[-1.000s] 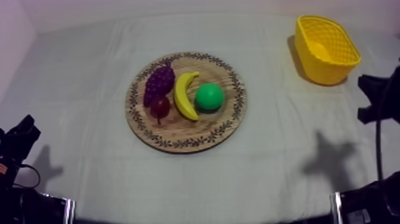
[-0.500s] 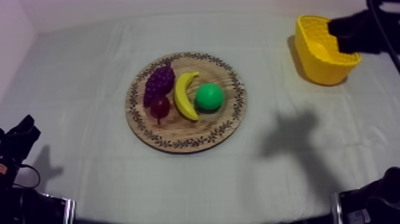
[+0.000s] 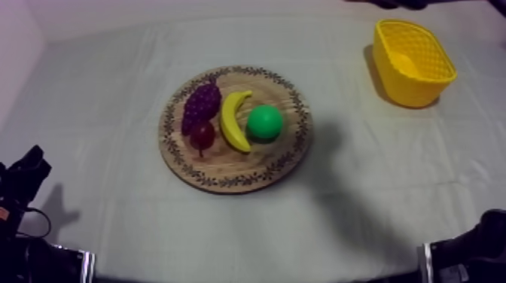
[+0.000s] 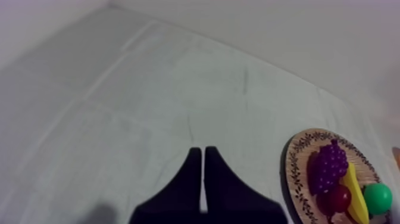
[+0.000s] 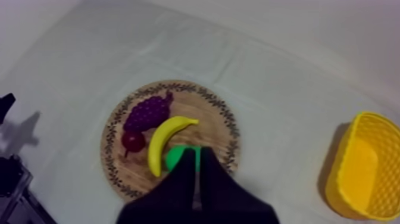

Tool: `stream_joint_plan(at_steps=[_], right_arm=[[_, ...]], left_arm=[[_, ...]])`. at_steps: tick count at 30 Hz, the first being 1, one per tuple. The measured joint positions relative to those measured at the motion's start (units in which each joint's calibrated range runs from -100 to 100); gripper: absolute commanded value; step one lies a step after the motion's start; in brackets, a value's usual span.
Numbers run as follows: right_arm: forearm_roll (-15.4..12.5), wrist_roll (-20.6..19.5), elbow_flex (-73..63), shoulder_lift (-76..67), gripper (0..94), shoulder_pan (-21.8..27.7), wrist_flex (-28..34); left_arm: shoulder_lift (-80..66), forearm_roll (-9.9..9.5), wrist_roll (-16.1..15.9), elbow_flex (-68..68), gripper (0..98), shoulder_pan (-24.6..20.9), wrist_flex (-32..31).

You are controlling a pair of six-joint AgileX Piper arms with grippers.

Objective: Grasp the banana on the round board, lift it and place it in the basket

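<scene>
Top view. The round wooden board point(image 3: 280, 154) sits mid-table on the grey-white cloth point(image 3: 98, 98). The banana point(image 3: 234, 120) lies on the board near its centre. Its length runs roughly 12 to 6 and its curve bulges toward 9. Taking the banana as centre, we log three neighbours:
- The bunch of grapes point(image 3: 201, 105) is just beside it at 10 o'clock.
- The small red fruit point(image 3: 202, 134) is at 8 o'clock, against the lower edge of the grapes.
- A green round fruit point(image 3: 265, 122) is just beside it at 3 o'clock.

The yellow basket point(image 3: 413, 62) stands upright at 2 o'clock from the board, well apart from it.

The left arm point(image 3: 26, 177) sits low at 8 o'clock of the table.

Left wrist view. The left gripper point(image 4: 201, 152) has its fingers together in a narrow wedge with nothing between them. It is over bare cloth, well apart from the board.

Right wrist view. The right gripper point(image 5: 197, 152) also has its fingers pressed together and holds nothing. It hangs high, tips pointing toward the green round fruit just beside the banana's lower end. The basket is well apart from it.
</scene>
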Motion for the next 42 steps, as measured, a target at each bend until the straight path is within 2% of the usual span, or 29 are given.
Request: stream_joint_plan(at_steps=[10, 16, 25, 42], right_arm=[[0.27, -4.60, -9.47, 9.40, 0.3, -5.39, 8.45], [0.93, -6.15, -14.04, 14.09, 0.3, -6.14, 11.39], [0.02, -5.64, -19.63, 21.23, 0.3, -5.75, 14.50], [-1.23, -5.01, -24.88, 29.81, 0.4, -5.06, 15.65]], left_arm=[[0.00, 0.00, 0.00, 0.00, 0.1, 0.00, 0.00], [0.00, 0.00, 0.00, 0.00, 0.1, 0.00, 0.00], [0.00, 0.00, 0.00, 0.00, 0.1, 0.00, 0.00], [0.00, 0.00, 0.00, 0.00, 0.1, 0.00, 0.00]])
